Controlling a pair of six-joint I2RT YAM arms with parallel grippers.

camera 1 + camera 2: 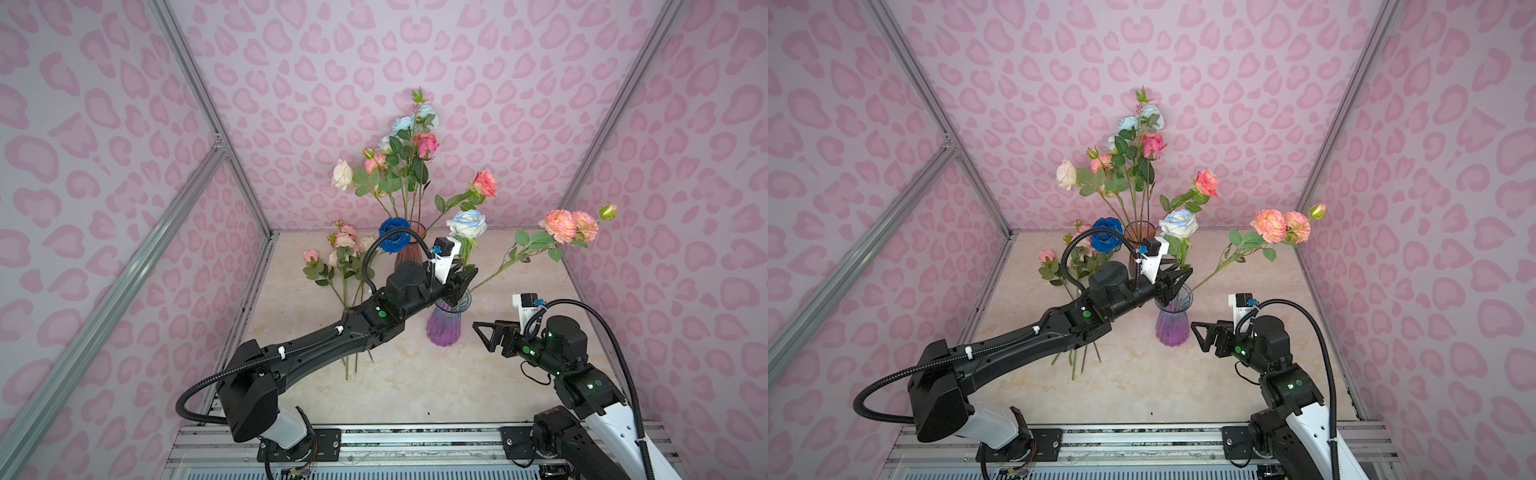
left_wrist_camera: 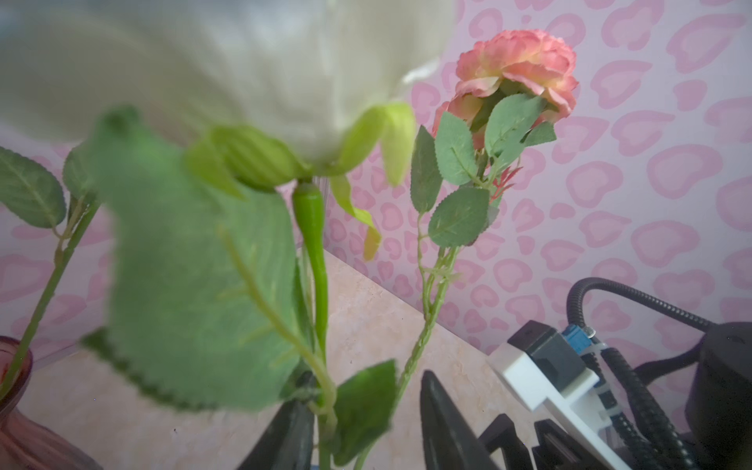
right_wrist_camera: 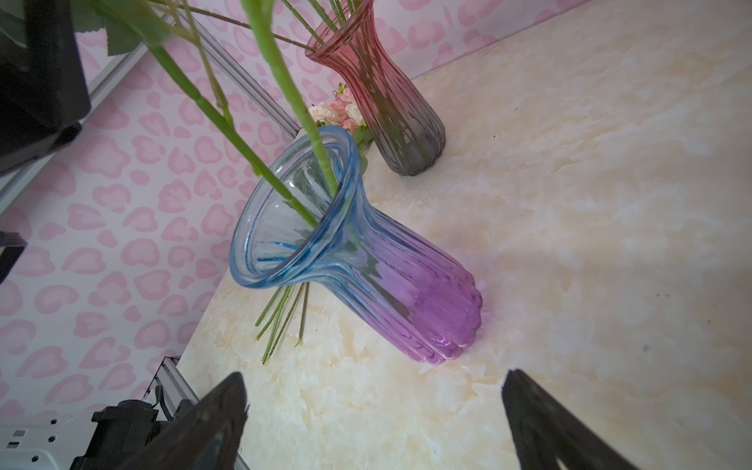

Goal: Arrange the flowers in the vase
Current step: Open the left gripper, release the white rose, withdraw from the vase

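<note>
Placement step, likely: left gripper [image 1: 467,272] jaws are standing parted around the pale blue rose [image 1: 466,223] stem in the vase [image 1: 448,328]; right gripper [image 1: 482,336] jaws are gaping wide. Next: closing the left jaws again.

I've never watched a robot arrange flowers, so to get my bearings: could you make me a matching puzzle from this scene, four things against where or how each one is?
Things:
A. pale blue rose
B. cream rose
C. loose pink bunch
D. right gripper

Places or states:
1. lying on the table
2. open, holding nothing
3. stem in the red vase
4. stem in the blue-purple vase

Pairs: A-4, B-3, C-1, D-2.
</note>
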